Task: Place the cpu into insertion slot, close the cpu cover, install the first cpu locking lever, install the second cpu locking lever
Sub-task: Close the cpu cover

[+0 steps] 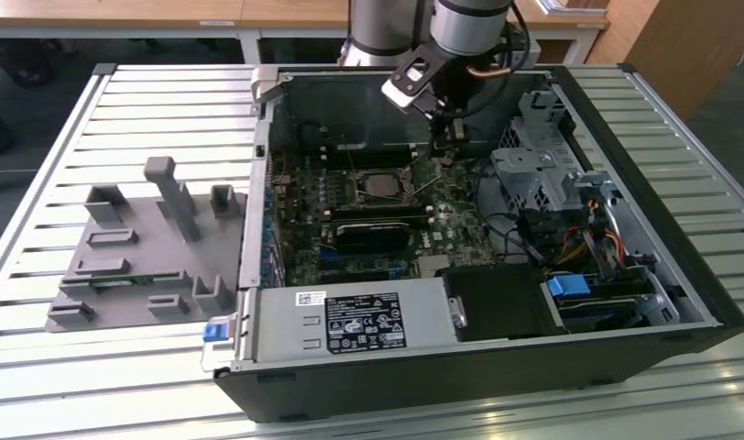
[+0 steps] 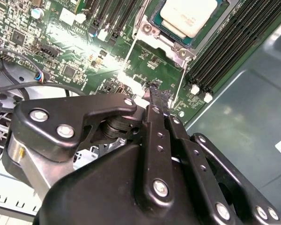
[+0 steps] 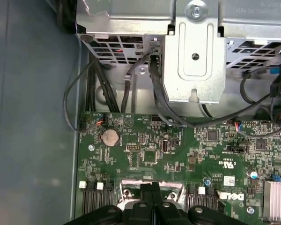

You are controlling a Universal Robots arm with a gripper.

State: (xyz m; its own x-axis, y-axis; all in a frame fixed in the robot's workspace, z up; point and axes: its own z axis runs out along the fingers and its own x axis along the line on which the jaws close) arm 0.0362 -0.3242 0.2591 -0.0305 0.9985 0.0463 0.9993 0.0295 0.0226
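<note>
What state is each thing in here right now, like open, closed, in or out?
cpu: seated in the slot, silver top bare.
slot: filled by the cpu.
cover: open, tilted up off the slot.
end effector: shut, tips by the locking levers' free ends.
case: open, side panel off, lying on its side.

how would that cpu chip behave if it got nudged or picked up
The cpu looks flat and stiff, so it likely won't roll. Its smooth metal top probably slips. The socket rim around it should stop sliding.
</note>
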